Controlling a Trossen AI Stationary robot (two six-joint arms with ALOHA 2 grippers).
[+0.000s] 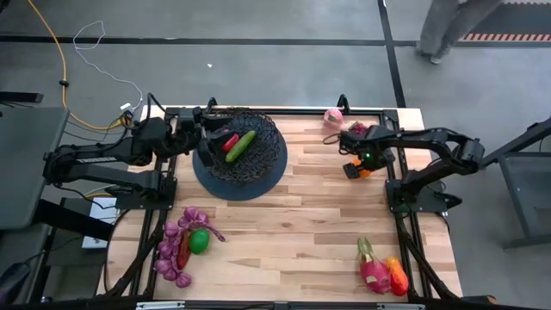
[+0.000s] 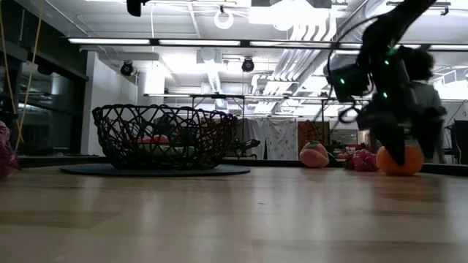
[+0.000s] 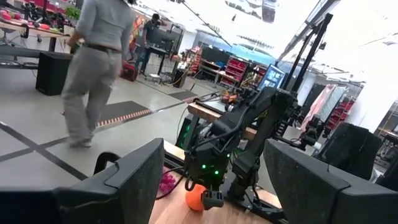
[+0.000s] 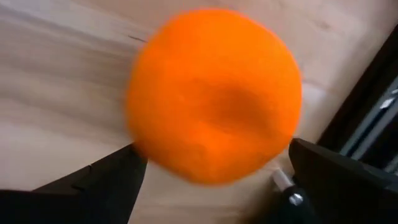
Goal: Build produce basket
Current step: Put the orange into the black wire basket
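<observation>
Two grippers are yours to track, and no brand, label or readable writing shows anywhere. Take the basket (image 1: 240,153) as your landmark: a round black wire bowl on a dark base, standing at the far left of the wooden table (image 1: 301,224).

Nearest you, at the near edge left of the basket, lies a heap of purple grapes (image 1: 176,250) with a green lime (image 1: 199,241) among them. At the near right corner, well apart from the basket, red and pink fruits (image 1: 380,272) lie together, long axes running roughly near to far.

Your right gripper (image 1: 352,170) is down at the table, well to the basket's right. Its fingers (image 4: 106,180) stand wide apart on either side of the orange (image 4: 214,93), which sits on the wood between them; whether they touch it cannot be told.

Inside the basket a green cucumber (image 1: 241,145) lies with its long axis on a diagonal, beside a red piece (image 1: 230,141).

Your left gripper (image 1: 209,143) is held high above the basket's left side, fingers (image 3: 124,180) parted and holding nothing.

Beyond the orange, at the far edge, rests a pink fruit (image 1: 333,117). A person (image 3: 93,68) walks on the floor beyond.
</observation>
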